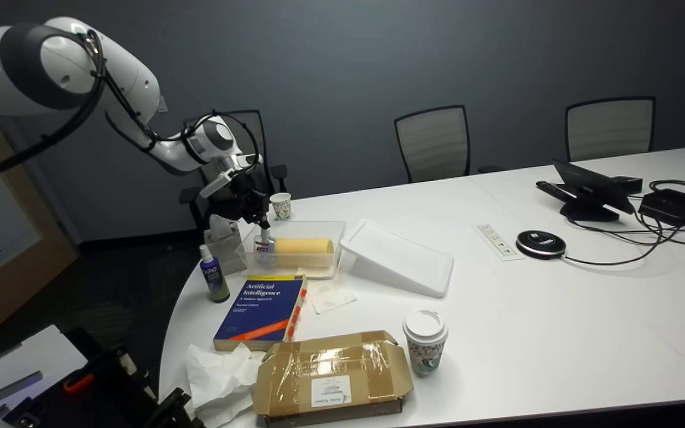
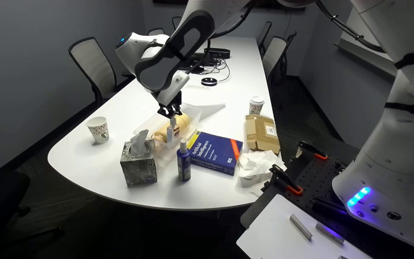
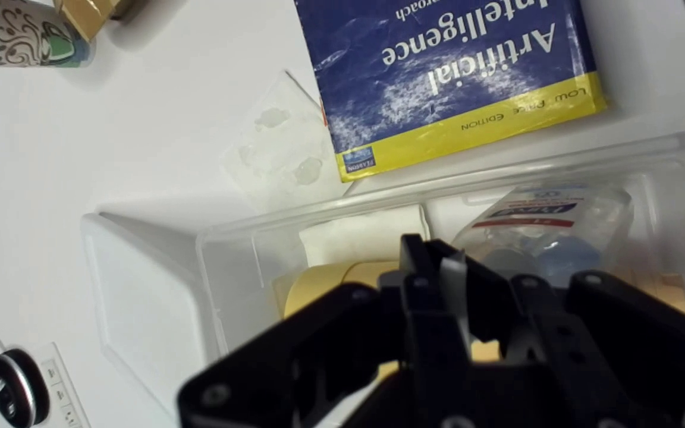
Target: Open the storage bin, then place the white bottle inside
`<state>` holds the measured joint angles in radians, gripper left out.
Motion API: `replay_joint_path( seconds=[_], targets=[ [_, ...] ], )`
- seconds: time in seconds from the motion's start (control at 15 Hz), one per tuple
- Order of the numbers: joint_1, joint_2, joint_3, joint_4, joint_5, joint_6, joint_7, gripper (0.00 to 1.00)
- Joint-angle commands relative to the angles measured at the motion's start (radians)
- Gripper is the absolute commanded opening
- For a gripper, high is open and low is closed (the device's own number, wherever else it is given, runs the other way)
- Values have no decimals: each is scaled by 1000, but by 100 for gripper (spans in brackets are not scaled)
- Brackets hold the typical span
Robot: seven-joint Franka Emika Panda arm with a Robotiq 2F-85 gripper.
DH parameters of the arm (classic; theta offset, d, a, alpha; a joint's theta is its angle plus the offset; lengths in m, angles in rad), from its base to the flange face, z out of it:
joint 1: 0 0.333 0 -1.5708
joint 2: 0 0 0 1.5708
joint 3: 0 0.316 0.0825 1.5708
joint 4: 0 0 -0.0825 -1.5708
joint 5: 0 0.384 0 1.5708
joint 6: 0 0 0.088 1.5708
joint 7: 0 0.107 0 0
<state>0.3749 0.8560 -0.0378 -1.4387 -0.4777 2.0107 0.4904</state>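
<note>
The storage bin (image 1: pixel 338 230), a shallow translucent box, stands open on the table. It also shows in the wrist view (image 3: pixel 271 217). Its lid (image 1: pixel 402 255) leans against one end of it. A yellow roll (image 1: pixel 304 246) lies inside. The white bottle (image 2: pixel 173 133) has a clear body, a printed label and a white pump top. My gripper (image 2: pixel 171 113) is shut on that top. In the wrist view the gripper (image 3: pixel 431 252) has a thin white piece between its fingertips, and the bottle (image 3: pixel 547 223) is over or inside the bin. Whether it touches the bin floor is unclear.
A tissue box (image 2: pixel 138 165) and a blue spray bottle (image 2: pixel 184 163) stand close to the bin. A blue book (image 1: pixel 265 309) lies beside it. A cardboard package (image 1: pixel 333 374), a lidded cup (image 1: pixel 424 345) and an open paper cup (image 1: pixel 281 206) are also on the table.
</note>
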Motion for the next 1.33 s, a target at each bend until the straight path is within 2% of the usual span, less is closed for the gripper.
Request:
replay_joint_path(
  seconds=[0.0, 0.07, 0.13, 0.73, 1.0, 1.27],
  targets=[
    [2, 4, 2, -6, 25, 7, -37, 4],
    [2, 6, 2, -5, 26, 7, -37, 31],
    [1, 6, 2, -5, 27, 9, -41, 32],
    [-25, -6, 22, 17, 86, 56, -159, 98],
    [-55, -27, 24, 31, 141, 52, -201, 100],
    [-88, -58, -1, 53, 189, -21, -163, 100]
  ],
)
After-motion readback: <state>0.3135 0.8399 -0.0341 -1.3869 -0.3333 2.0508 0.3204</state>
